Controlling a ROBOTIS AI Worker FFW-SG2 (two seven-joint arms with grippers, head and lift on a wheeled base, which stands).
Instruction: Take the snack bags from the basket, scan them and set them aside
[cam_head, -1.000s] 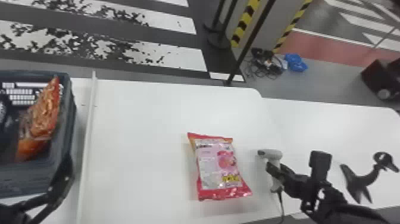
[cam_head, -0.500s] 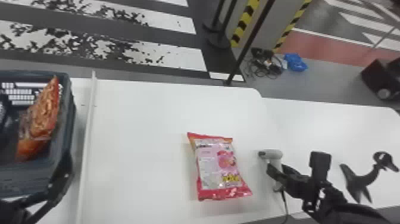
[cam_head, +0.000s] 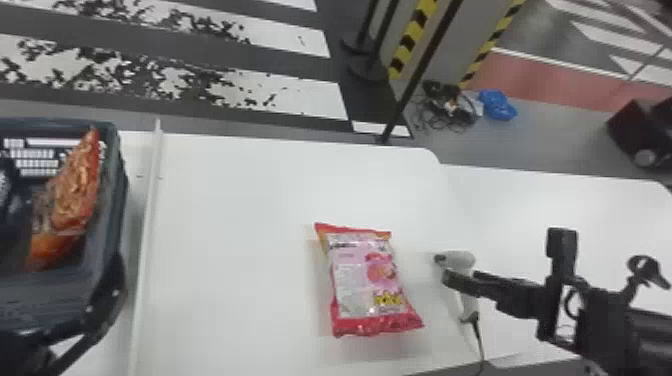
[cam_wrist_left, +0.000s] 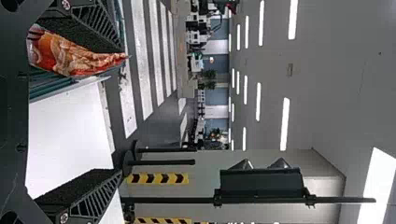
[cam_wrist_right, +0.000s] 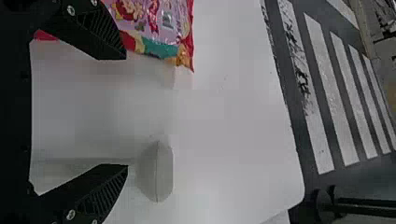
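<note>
Left end effector (cam_head: 107, 300) was seen at the basket's near right corner, fingers spread wide. In the left wrist view, an orange-red snack bag (cam_wrist_left: 77, 53) was seen beside one finger; contact could not be told. That bag was propped at a slant in the dark basket (cam_head: 45, 300), by its right wall.

Right end effector (cam_head: 470, 286) was also open, fingers well apart — placed over the handheld scanner (cam_head: 457, 260); touch could not be judged. The scanner was set on the white surface (cam_head: 240, 200), its cable (cam_head: 478, 337) run toward the near edge. The pink snack bag (cam_head: 367, 277) was laid flat on the surface, left of the scanner — label panel up. A raised white strip (cam_head: 147, 225) was seen between basket and pink bag. Beyond, striped floor and a blue bundle (cam_head: 497, 105) were seen.
</note>
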